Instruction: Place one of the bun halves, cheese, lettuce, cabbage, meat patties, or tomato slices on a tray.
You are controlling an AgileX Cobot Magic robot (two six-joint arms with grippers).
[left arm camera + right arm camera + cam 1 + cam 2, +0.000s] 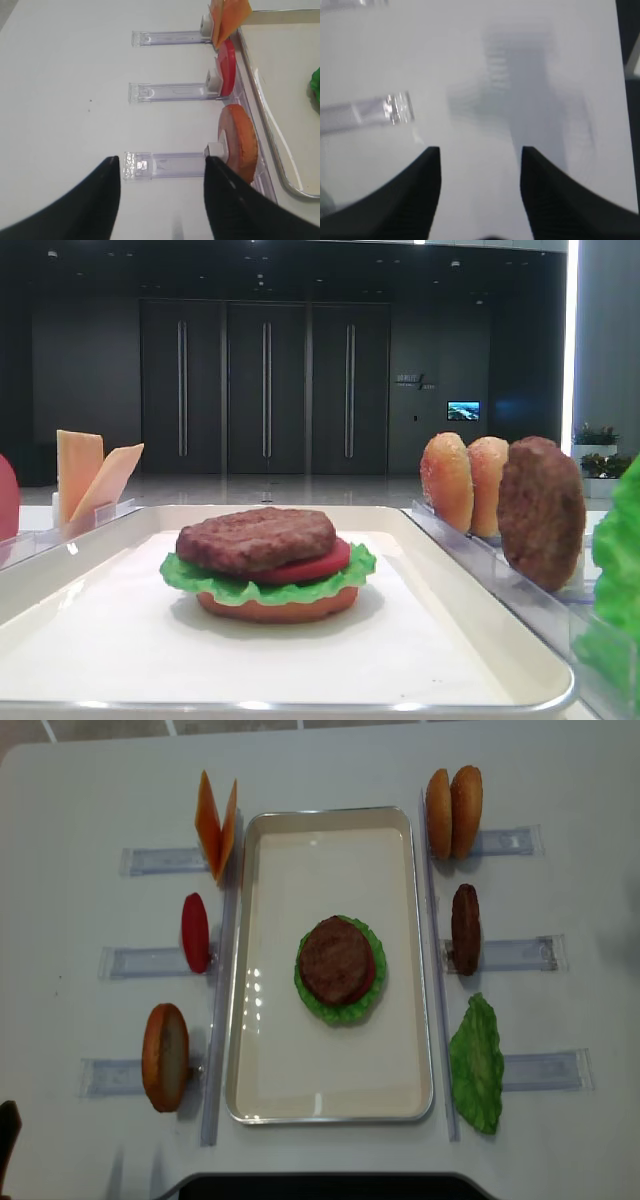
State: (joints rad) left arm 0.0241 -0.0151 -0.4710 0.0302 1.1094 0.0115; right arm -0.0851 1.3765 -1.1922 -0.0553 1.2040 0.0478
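On the cream tray [262, 920] sits a stack: a bun half, lettuce [340, 1010], a tomato slice and a meat patty [336, 960] on top. In racks to its left stand cheese [217, 825], a tomato slice [195, 932] and a bun half [165, 1056]. To its right stand two bun halves [453, 812], a patty [465, 928] and lettuce [477, 1063]. My left gripper [161, 159] is open over the table beside the bun half [240, 145]. My right gripper [480, 148] is open over bare table, nothing between its fingers.
Clear plastic racks [160, 860] lie on the white table either side of the tray. One rack end [395, 110] shows left of my right gripper. The tray rim [265, 115] runs along the right of the left wrist view.
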